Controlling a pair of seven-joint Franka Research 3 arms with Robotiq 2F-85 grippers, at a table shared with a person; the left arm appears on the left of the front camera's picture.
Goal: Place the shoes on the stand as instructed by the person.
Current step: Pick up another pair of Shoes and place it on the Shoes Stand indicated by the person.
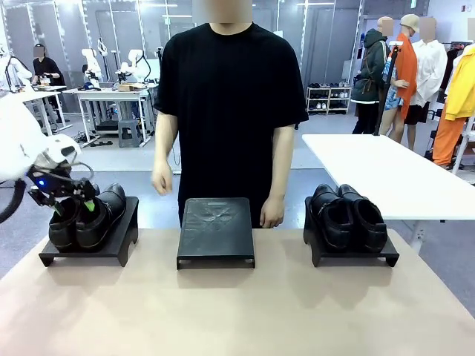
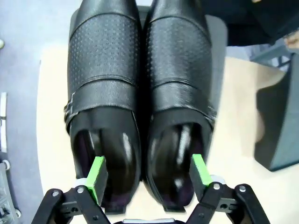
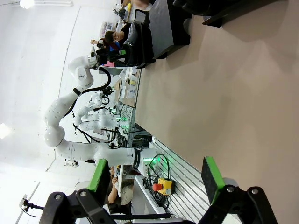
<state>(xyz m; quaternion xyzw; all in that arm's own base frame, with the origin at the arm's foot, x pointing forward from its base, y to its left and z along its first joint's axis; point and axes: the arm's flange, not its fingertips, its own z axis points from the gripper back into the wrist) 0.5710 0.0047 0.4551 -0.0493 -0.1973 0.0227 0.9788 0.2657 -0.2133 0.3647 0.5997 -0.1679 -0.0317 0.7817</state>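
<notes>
Shoes sit in 2 pairs on the table (image 1: 237, 311), each pair on its own low black stand. Taking the bare middle stand (image 1: 216, 230) as the landmark, the left pair (image 1: 87, 215) rests on the stand to its left (image 1: 93, 241), and the right pair (image 1: 349, 216) rests on the stand to its right (image 1: 352, 252). In the front view both pairs lie with their long axes running roughly from the near edge of the table to the far edge, the 2 shoes of each pair side by side and touching. The left pair has its heel openings toward the robot and its toes toward the person (image 1: 230, 111), who stands just behind the middle stand with both hands hanging low.

The left gripper (image 1: 70, 204) hangs over the heel end of the left pair. In the left wrist view its green pads (image 2: 98, 177) are spread wide, 1 dipping into the heel opening of each shoe, so the inner walls of both shoes lie between the fingers; the fingers are apart, and whether they press on the leather I cannot tell. The uppers show a dotted panel and a plain strap.

The right gripper (image 3: 156, 179) is spread wide with nothing between its pads, well off from the middle stand.

No brand, label or writing can be read on the shoes or stands.
</notes>
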